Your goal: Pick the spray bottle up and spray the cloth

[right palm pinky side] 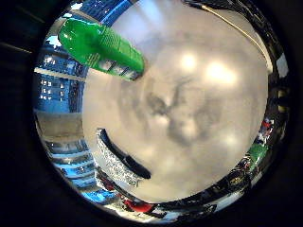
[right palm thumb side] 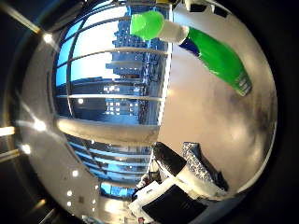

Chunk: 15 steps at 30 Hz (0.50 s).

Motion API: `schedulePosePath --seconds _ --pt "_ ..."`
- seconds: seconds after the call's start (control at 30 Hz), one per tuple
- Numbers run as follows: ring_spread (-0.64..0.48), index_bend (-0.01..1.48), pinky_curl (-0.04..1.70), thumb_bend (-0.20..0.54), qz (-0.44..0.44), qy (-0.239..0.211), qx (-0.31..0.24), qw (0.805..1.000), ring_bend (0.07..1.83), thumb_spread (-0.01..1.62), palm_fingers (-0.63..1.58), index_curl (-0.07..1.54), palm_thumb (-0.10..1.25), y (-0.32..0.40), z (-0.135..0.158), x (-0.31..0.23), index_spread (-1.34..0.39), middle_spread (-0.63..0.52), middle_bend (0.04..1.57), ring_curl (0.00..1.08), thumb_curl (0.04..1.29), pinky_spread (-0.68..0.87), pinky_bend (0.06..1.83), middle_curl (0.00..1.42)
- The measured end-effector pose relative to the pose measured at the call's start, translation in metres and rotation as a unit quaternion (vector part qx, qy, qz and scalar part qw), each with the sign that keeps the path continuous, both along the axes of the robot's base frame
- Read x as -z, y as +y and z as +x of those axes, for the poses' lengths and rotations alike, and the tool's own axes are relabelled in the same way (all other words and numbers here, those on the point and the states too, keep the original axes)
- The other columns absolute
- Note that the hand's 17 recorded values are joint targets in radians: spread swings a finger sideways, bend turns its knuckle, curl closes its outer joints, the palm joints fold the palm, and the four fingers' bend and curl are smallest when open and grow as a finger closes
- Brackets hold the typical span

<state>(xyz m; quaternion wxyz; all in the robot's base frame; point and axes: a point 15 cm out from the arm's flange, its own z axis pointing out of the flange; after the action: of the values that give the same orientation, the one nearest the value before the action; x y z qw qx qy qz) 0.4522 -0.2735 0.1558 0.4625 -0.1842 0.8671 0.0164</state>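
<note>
A green spray bottle [right palm thumb side: 213,53] with a white collar and a green head is on the pale table [right palm pinky side: 194,99]; the right little finger side palm view shows its green body [right palm pinky side: 98,46] near the table's edge. A dark cloth [right palm pinky side: 121,161] with a pale pattern lies on the table away from the bottle; in the right thumb side palm view the cloth [right palm thumb side: 202,168] lies beside a white and black part of my hand [right palm thumb side: 161,200]. The hand is above the table, away from the bottle. The bottle stands upright.
Tall windows [right palm thumb side: 112,79] with blue buildings behind them run along the far side of the table. A pale rail or ledge [right palm thumb side: 103,131] crosses in front of them. Small coloured objects [right palm pinky side: 254,156] sit at the table's far rim.
</note>
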Motion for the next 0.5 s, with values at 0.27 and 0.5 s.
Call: schedulePosePath --seconds 0.27,0.5 --pt "0.20 0.16 0.32 -0.024 -0.013 -0.003 0.006 1.000 0.33 1.03 0.00 0.27 0.58 -0.031 0.025 0.004 -0.09 0.22 0.19 0.29 0.31 0.42 0.44 0.34" --pt "0.21 0.15 0.31 -0.024 -0.019 -0.008 0.012 1.000 0.33 1.03 0.03 0.27 0.59 -0.057 0.042 0.009 -0.09 0.21 0.21 0.29 0.31 0.42 0.43 0.34"
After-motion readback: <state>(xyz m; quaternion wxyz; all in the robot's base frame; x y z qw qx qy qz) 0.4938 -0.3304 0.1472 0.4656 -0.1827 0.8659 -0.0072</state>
